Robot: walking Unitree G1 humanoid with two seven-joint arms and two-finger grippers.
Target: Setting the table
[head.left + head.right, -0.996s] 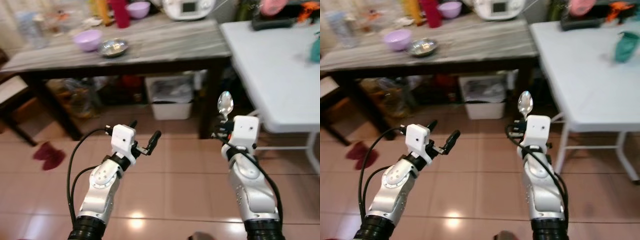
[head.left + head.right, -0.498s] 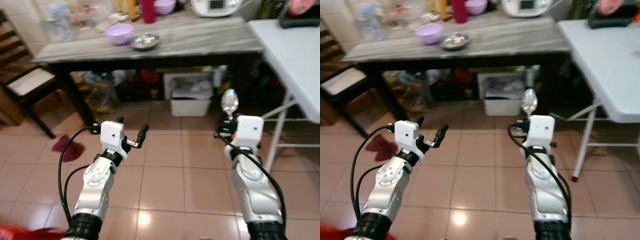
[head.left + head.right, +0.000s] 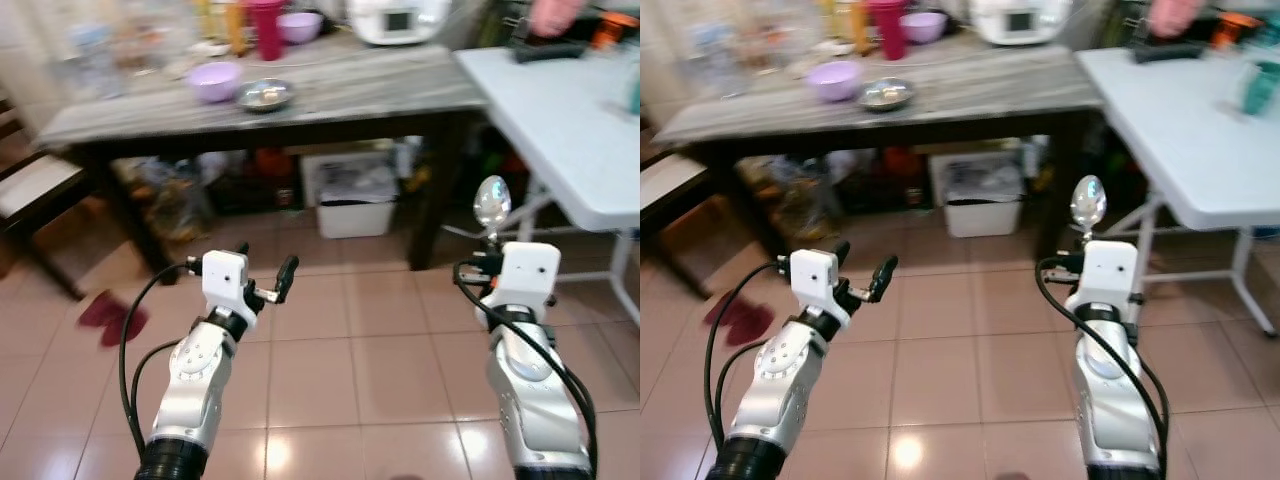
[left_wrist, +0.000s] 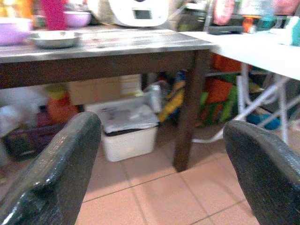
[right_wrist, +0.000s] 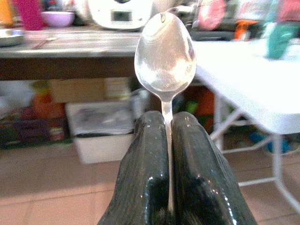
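Note:
My right gripper is shut on a metal spoon, bowl end up; in the left eye view the spoon stands upright above the right wrist, over the tiled floor. My left gripper is held out at the same height, open and with nothing between its fingers. A white folding table stands ahead on the right. A dark table with a striped grey top stands ahead, carrying a lilac bowl and a steel bowl.
Under the dark table sit a white bin and bags. A red cup, a second lilac bowl and a white appliance stand at the table's back. A chair is at left, a red cloth on the floor.
The whole picture has swung, so the camera turned; the white table now shows more on the right. My right gripper has moved to the right and turned a little, and the spoon stays held.

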